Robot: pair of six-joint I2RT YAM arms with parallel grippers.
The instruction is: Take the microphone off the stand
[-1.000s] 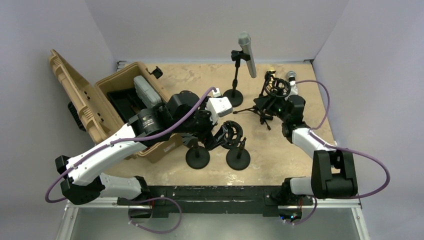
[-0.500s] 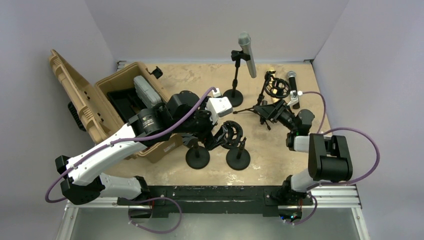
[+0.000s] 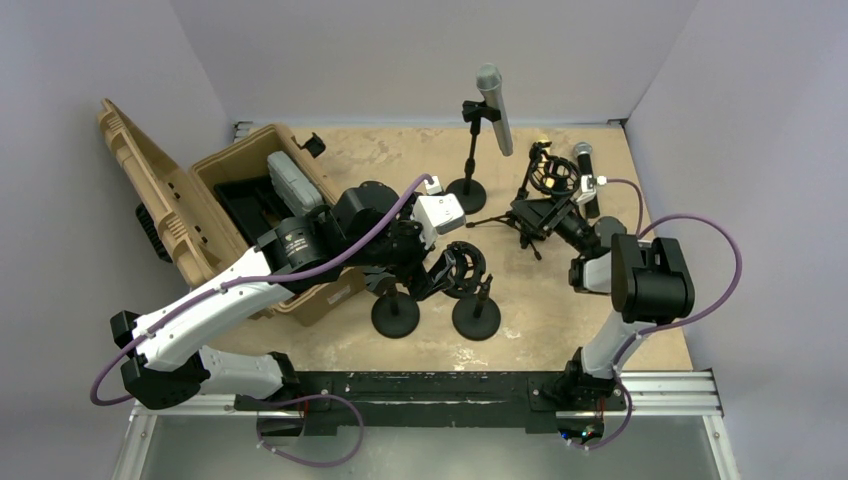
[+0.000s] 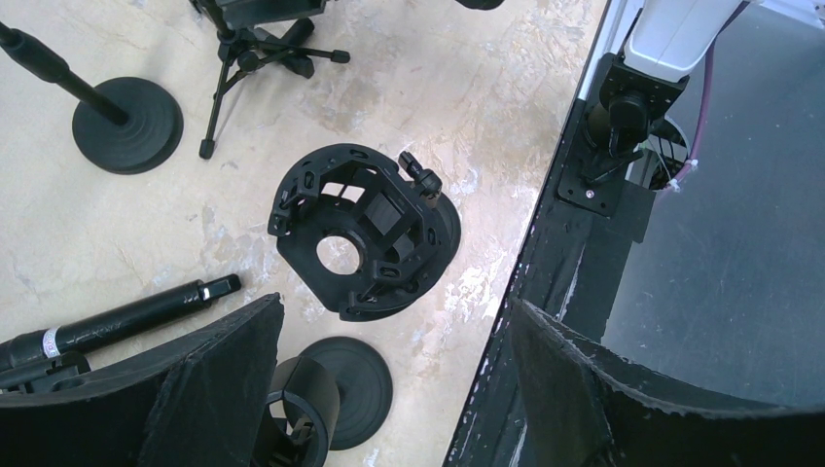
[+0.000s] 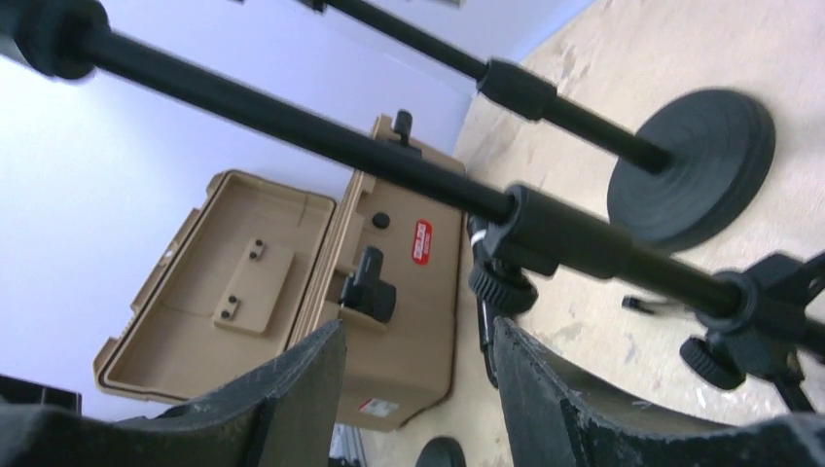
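A grey microphone (image 3: 495,108) sits tilted in the clip of a tall black stand (image 3: 466,190) at the back of the table. A smaller dark microphone (image 3: 584,162) with a grey head lies beside the shock mount on a tripod (image 3: 545,178). My right gripper (image 3: 558,220) is above the tripod's legs. Its wrist view shows it open (image 5: 418,336) and holding nothing, with a black pole (image 5: 564,238) crossing just ahead. My left gripper (image 3: 432,272) hangs open (image 4: 396,321) over a loose shock mount (image 4: 365,232), well clear of both microphones.
An open tan case (image 3: 250,220) fills the left side and shows in the right wrist view (image 5: 389,292). Two round stand bases (image 3: 395,315) (image 3: 476,318) stand near the front. Below the left gripper are a round base (image 4: 345,375) and a black rod (image 4: 126,316).
The right gripper turned almost in place by the tripod, jaws opening, and the small dark microphone now lies free beside the mount. The left arm has not moved.
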